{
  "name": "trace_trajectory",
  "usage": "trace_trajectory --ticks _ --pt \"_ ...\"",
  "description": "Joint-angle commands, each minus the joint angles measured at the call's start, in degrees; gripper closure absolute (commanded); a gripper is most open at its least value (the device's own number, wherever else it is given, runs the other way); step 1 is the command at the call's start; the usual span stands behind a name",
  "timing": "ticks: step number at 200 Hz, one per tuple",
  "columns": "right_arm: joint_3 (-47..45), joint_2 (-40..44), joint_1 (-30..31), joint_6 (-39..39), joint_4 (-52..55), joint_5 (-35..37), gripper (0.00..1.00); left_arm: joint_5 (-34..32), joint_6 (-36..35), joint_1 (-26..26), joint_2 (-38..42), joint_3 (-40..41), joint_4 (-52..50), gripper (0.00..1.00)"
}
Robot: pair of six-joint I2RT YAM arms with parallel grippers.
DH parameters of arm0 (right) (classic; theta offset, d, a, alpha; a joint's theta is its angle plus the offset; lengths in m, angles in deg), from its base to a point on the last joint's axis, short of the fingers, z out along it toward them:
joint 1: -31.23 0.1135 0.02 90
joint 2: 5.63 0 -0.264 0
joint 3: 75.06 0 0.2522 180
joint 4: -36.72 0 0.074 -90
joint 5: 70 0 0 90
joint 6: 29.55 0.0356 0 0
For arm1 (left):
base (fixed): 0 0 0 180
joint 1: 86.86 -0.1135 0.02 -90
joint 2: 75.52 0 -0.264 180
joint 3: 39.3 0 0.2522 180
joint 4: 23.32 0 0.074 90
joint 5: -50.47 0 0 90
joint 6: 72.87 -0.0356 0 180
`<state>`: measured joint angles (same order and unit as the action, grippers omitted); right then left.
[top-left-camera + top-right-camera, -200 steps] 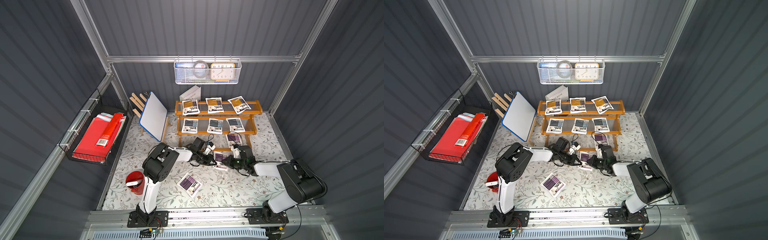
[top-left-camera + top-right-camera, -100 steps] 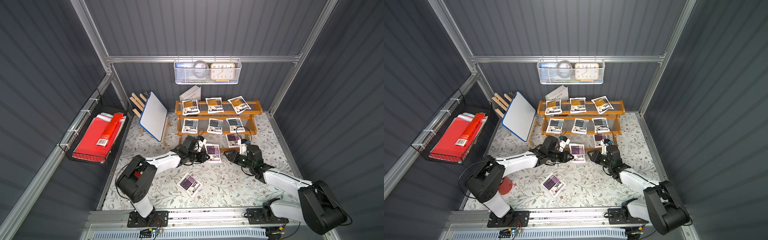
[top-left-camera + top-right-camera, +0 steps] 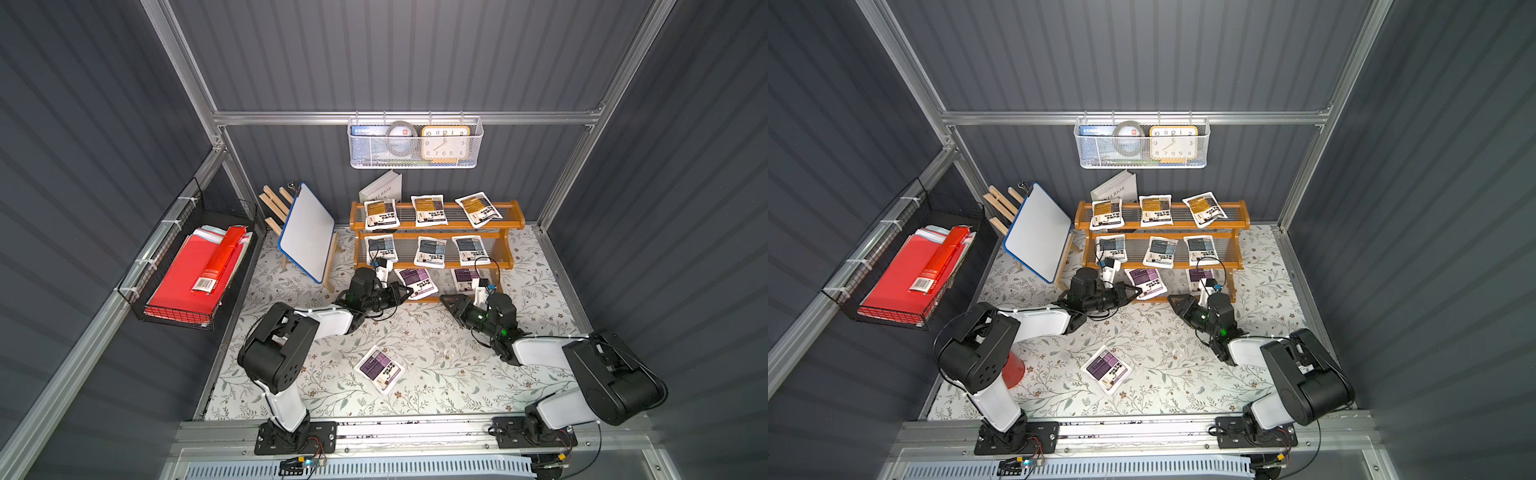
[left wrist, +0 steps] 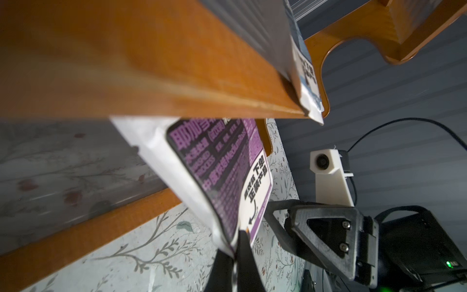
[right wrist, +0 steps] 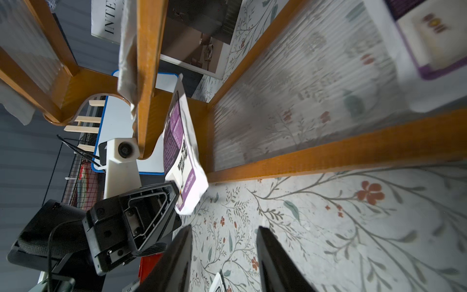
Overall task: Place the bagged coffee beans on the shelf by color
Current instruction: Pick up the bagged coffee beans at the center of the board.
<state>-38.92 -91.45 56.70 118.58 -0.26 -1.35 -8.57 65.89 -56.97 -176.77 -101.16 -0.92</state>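
We see the left gripper [image 3: 408, 291] pinching the purple-labelled white pouch [image 3: 415, 279], its long axis pointing into the orange-brown wooden shelf [image 3: 436, 225], lowest tier. The right gripper [image 5: 224, 227] gapes empty.

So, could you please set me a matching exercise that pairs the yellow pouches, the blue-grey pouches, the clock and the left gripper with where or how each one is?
1. yellow pouches
2. blue-grey pouches
3. clock
4. left gripper

A. in the wall basket
B. shut on a purple pouch
C. on the top tier
D. on the middle tier

Pairs: 1-C, 2-D, 3-A, 4-B.
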Motion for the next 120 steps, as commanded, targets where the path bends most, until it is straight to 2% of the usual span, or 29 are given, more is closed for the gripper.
trace_trajectory --ticks 1,48,76,98,120 --pt "2.5 -2.0 1.5 2.1 -5.9 0.5 0.54 1.3 2.9 0.2 -1.4 -1.2 1.7 1.0" --pt "5.1 -6.1 4.0 3.4 -9.1 1.5 0.56 1.2 2.2 0.8 -1.2 -1.5 0.3 1.0" --pt "7.1 -9.0 4.8 4.0 -10.9 1.6 0.61 1.9 0.6 1.3 -0.9 -2.4 -1.8 1.0" --pt "7.8 -10.8 4.8 5.3 -14.0 2.3 0.72 2.6 -0.9 1.3 -0.7 -2.9 -4.6 1.0" --pt "7.9 -12.1 4.8 6.1 -16.8 2.5 0.9 2.8 -2.2 1.3 -0.1 -2.9 -7.2 1.0"
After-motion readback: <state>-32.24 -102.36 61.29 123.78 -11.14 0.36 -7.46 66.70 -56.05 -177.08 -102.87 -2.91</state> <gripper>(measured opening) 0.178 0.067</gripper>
